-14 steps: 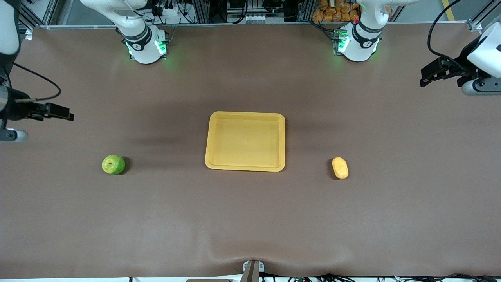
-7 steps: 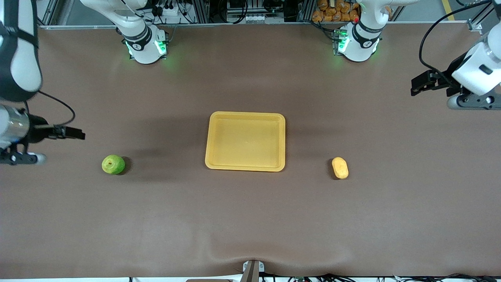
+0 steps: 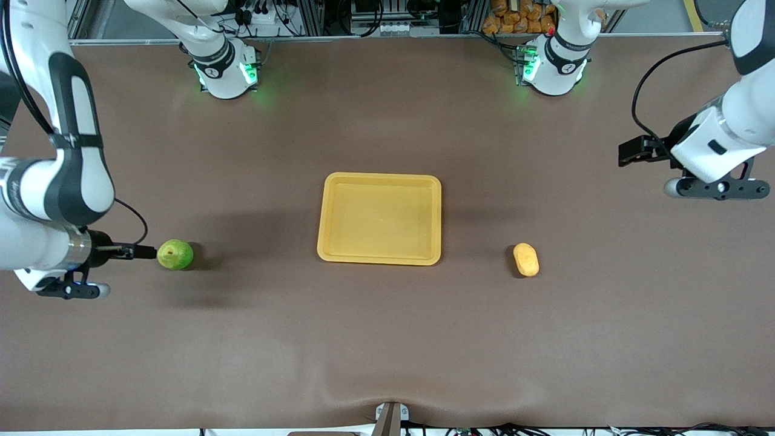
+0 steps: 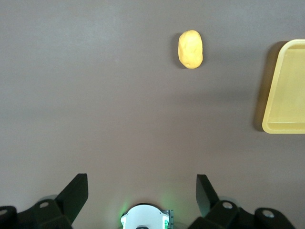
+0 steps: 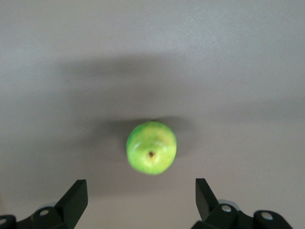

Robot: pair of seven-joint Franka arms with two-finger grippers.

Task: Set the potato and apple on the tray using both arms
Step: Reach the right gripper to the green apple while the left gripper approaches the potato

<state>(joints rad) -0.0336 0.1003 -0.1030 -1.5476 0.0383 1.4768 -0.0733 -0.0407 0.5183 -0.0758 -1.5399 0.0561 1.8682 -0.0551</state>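
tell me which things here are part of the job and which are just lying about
Part of the job:
- apple, toward the right arm's end
- potato, toward the left arm's end
- tray, between them, nothing on it
- right claw, open beside the apple
- left claw, open

Just lying about:
- orange packets past the table's edge

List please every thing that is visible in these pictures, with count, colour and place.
apple: one, yellow-green, on the table toward the right arm's end.
potato: one, yellow-orange, on the table toward the left arm's end.
tray: one, yellow, empty, mid-table between apple and potato.
table: one, brown cover.
right gripper: one, black, fingers open, beside and above the apple.
left gripper: one, black, fingers open, over bare table at the left arm's end, apart from the potato.
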